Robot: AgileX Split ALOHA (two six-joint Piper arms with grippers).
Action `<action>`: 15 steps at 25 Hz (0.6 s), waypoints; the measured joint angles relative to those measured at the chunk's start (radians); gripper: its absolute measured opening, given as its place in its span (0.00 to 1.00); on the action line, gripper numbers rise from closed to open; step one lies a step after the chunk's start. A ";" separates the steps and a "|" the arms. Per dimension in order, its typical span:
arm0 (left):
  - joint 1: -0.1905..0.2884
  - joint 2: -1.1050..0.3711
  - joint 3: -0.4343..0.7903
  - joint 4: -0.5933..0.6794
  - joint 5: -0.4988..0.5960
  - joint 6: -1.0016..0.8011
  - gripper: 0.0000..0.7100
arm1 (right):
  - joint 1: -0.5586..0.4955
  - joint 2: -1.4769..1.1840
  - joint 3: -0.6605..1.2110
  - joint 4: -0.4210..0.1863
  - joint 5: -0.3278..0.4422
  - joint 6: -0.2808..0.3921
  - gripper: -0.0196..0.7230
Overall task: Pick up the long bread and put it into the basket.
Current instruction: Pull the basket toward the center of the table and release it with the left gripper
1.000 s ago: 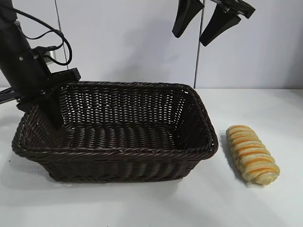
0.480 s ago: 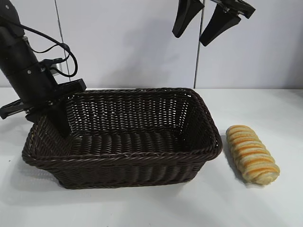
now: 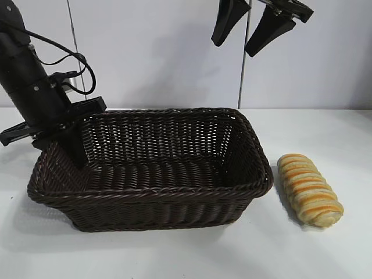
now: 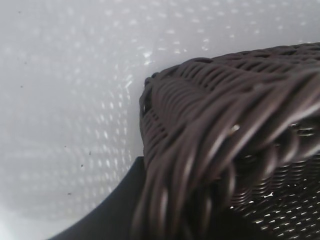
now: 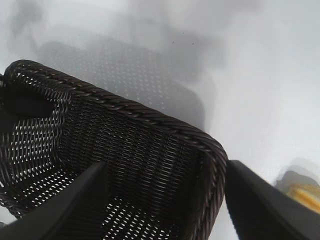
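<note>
The striped long bread (image 3: 309, 189) lies on the table just beside the dark wicker basket (image 3: 152, 195).

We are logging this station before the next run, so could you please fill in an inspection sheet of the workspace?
Surface: white table, bare around the items.
Job's things: long bread on the table, right of the wicker basket; not inside.
Clutter: nothing seen.
Grippers: left gripper at the basket's left rim, one finger inside the wall; right gripper raised, open, holding nothing.
Cables: black cable looped on the left arm.
Surroundings: pale panelled wall.
</note>
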 joint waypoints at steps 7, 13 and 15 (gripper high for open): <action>0.000 0.000 0.000 -0.003 -0.052 0.000 0.15 | 0.000 0.000 0.000 0.000 0.000 0.001 0.68; 0.000 0.000 0.000 -0.006 -0.099 0.000 0.15 | 0.000 0.000 0.000 0.000 0.000 0.001 0.68; 0.000 0.000 0.000 -0.007 -0.112 0.000 0.15 | 0.000 0.000 0.000 0.000 0.000 0.001 0.68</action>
